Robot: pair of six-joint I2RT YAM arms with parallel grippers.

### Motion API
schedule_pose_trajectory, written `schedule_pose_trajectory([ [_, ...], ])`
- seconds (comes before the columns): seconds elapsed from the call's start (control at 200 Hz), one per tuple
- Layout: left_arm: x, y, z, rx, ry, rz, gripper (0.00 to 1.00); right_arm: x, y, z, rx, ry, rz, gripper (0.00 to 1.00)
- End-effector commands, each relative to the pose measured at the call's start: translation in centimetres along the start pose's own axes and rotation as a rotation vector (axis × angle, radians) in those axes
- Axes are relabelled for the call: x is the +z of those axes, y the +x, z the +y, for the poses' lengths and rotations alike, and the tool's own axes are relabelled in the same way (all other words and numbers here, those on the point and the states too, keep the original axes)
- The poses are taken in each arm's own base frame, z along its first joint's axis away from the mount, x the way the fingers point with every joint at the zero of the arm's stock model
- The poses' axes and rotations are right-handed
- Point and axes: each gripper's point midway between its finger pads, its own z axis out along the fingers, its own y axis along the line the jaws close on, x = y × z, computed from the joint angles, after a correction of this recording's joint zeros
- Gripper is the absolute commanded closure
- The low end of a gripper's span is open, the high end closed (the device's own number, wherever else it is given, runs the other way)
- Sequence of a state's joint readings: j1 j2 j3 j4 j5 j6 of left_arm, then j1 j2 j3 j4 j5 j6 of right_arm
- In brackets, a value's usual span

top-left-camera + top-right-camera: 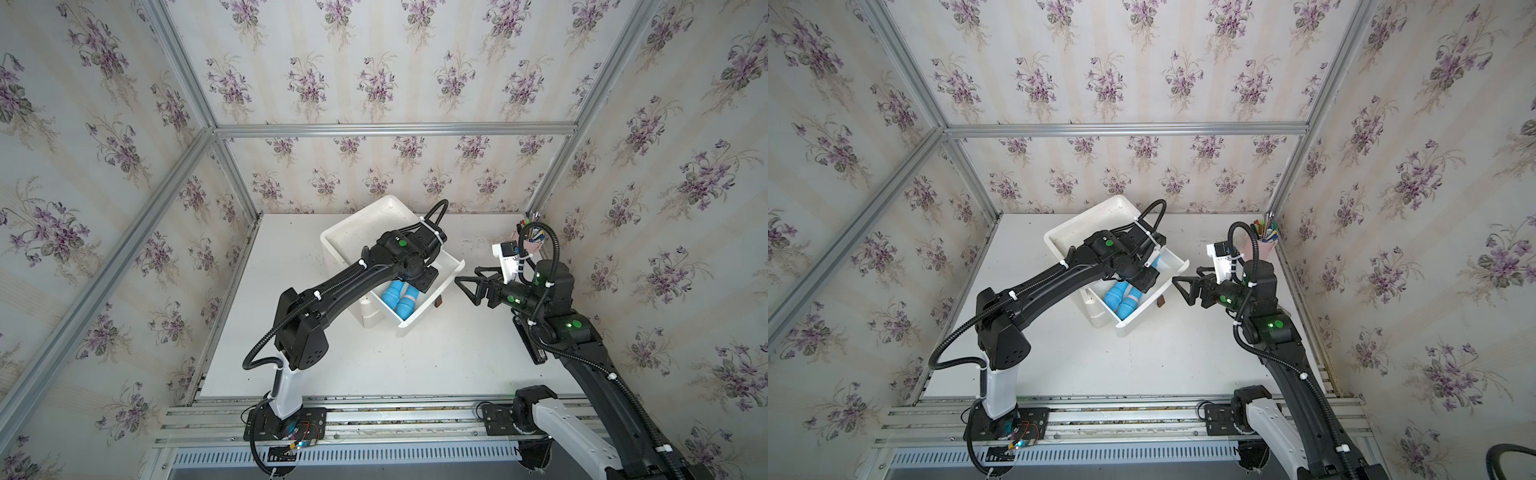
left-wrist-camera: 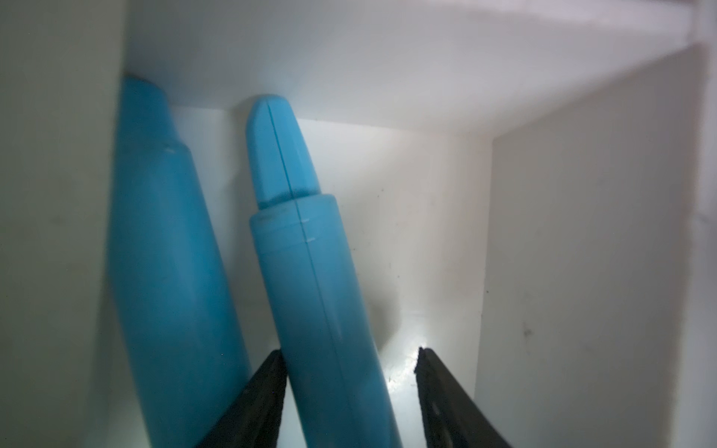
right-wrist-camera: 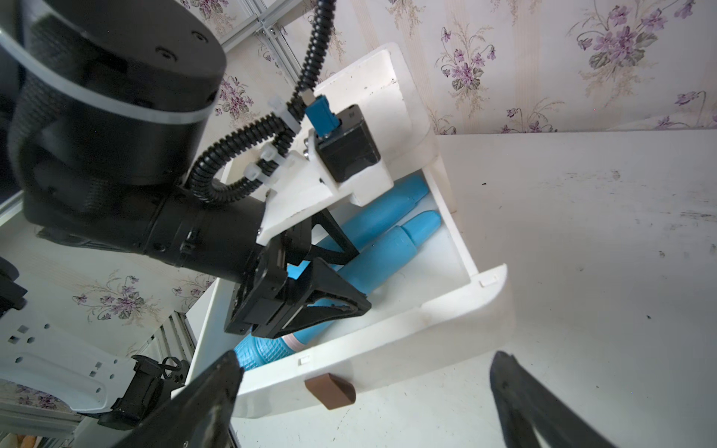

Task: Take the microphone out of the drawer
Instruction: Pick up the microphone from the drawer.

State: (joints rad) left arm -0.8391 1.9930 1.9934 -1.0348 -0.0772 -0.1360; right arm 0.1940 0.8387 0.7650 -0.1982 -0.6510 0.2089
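Top views bright, even, sharp; wide-angle bowing at edges. Left wrist view dim inside drawer (image 2: 582,232), glare patch on its floor; left fingers (image 2: 256,403) and mic (image 2: 167,271) by the wall blurred. Right wrist view daylit; right fingers (image 3: 201,403) soft, table (image 3: 582,232) sharp.

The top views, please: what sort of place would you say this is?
Probably a robot test cell dressed as a room: floral wallpaper panels in an aluminium frame, with a left arm and right arm mounted on a rail by a white table.
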Motion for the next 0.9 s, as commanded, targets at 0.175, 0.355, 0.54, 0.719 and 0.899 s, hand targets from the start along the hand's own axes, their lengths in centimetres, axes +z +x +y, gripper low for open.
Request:
schedule_pose_trajectory([
  [0.175, 0.5, 1.1, 0.6, -0.006, -0.026, 0.045, 0.49, -0.1, -0.6, 0.6, -0.039, -0.017, -0.019, 0.02],
  [0.355, 0.1, 0.7, 0.5, -0.004, -0.019, 0.034, 0.54, -0.1, -0.6, 0.5, -0.042, -0.011, -0.021, 0.02],
  [0.54, -0.7, 0.2, 0.5, -0.004, -0.016, 0.011, 0.61, -0.1, -0.7, 0.5, -0.047, -0.006, -0.024, 0.02],
  [0.719, -1.3, -0.1, 0.5, -0.001, -0.014, -0.006, 0.66, -0.1, -0.7, 0.4, -0.05, -0.005, -0.025, 0.02],
  [0.899, -1.8, -0.4, 0.4, 0.001, -0.005, -0.019, 0.73, -0.2, -0.7, 0.5, -0.053, -0.007, -0.028, 0.02],
])
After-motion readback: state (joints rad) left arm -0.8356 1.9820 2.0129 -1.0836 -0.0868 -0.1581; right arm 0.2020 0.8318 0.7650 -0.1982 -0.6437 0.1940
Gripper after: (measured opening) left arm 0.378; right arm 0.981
